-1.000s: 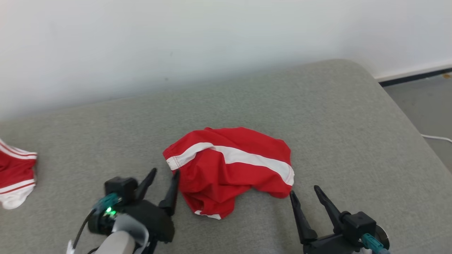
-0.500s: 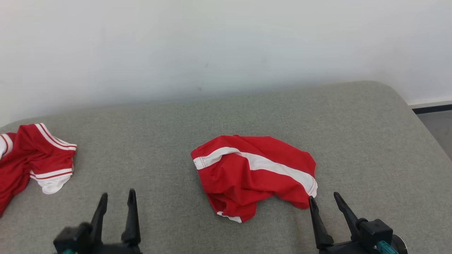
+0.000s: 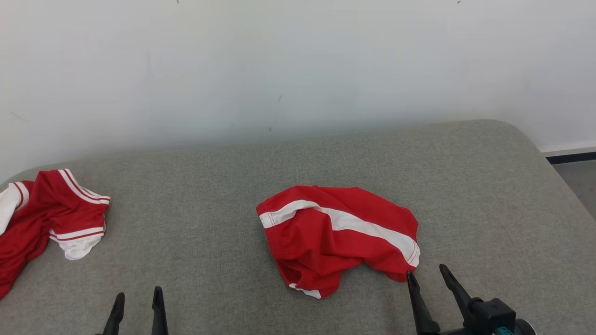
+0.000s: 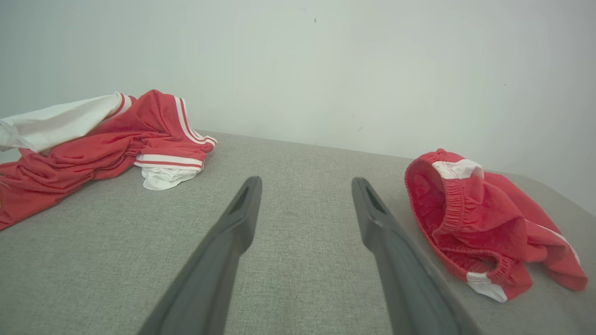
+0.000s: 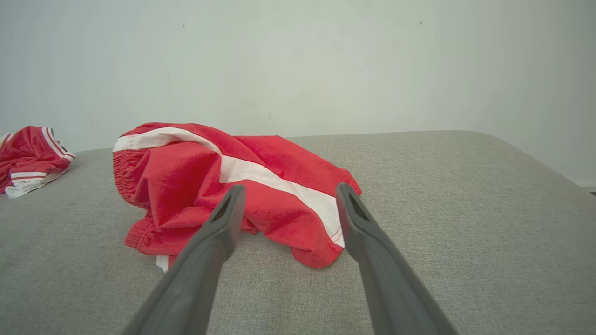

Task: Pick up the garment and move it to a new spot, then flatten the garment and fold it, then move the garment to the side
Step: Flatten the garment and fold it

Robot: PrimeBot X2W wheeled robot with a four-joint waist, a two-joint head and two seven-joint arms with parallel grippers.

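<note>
Garment (image 3: 340, 237): red shorts with a white side stripe, lying crumpled and unfolded near the middle of the grey upholstered surface (image 3: 209, 195), somewhat right of centre. Its long axis runs diagonally from far-left to near-right, and the white stripe follows that line. The elastic waistband opening faces left; the hemmed leg end points near-right. A small white-edged fold sticks out at the near side. Left gripper (image 3: 138, 293): low at the near-left edge of the head view, jaws spread wide, nothing between them, well apart from the garment with bare grey fabric in between. Right gripper (image 3: 426, 272): at the near right, jaws likewise wide apart and holding nothing; its left fingertip sits just beside the garment's near-right corner, and whether it touches cannot be told. In the right wrist view the two fingers frame that hemmed corner. A second red-and-white garment (image 3: 46, 218) lies bunched at the far-left edge of the surface. White wall (image 3: 298, 70) behind.
</note>
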